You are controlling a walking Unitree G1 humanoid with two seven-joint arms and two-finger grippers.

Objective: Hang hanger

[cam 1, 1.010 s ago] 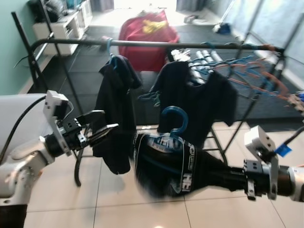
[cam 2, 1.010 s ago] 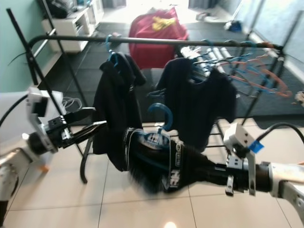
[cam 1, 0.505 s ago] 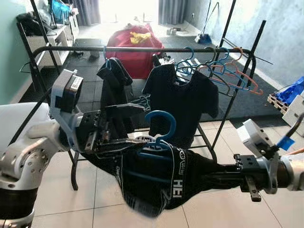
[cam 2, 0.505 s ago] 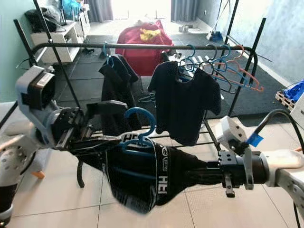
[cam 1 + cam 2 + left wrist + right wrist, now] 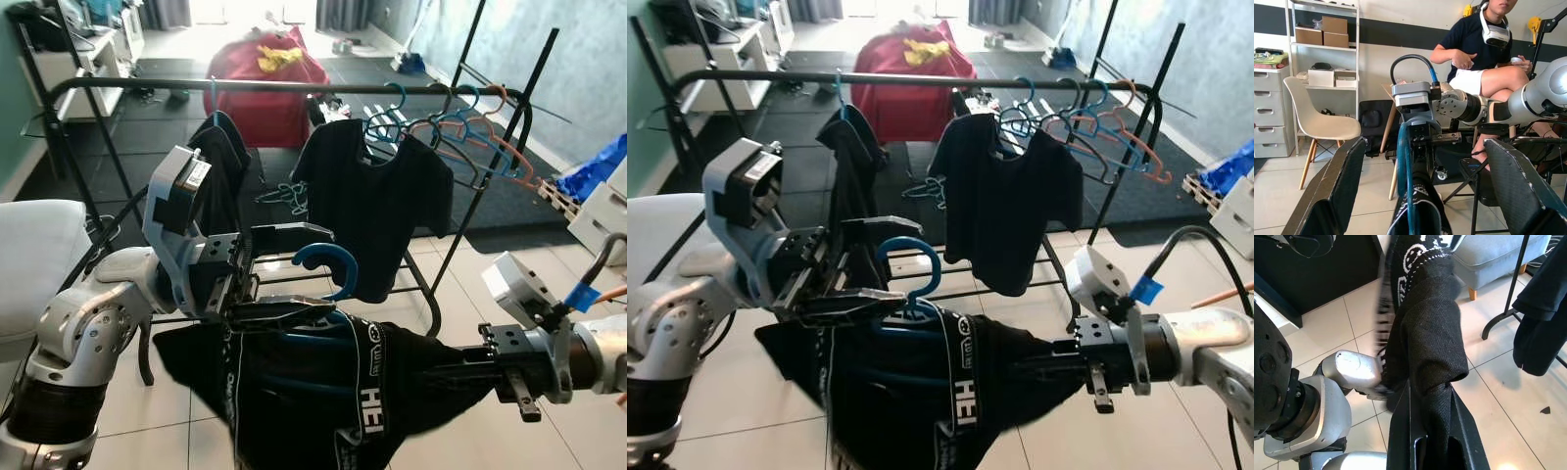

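My left tool [image 5: 294, 269] swung in, fingers spread around the blue hanger [image 5: 328, 269], while my right tool [image 5: 460, 354] stayed pinched on the black garment [image 5: 323, 392], steadying it.

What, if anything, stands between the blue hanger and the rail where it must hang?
Nothing visible: the hanger faces the rail between the dark garment and the black shirt.

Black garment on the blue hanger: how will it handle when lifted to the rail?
Probably floppy: the garment sags below the hanger. Likely light, since the right gripper carries one end by a pinched fold. It may swing: its print is blurred in the right wrist view.
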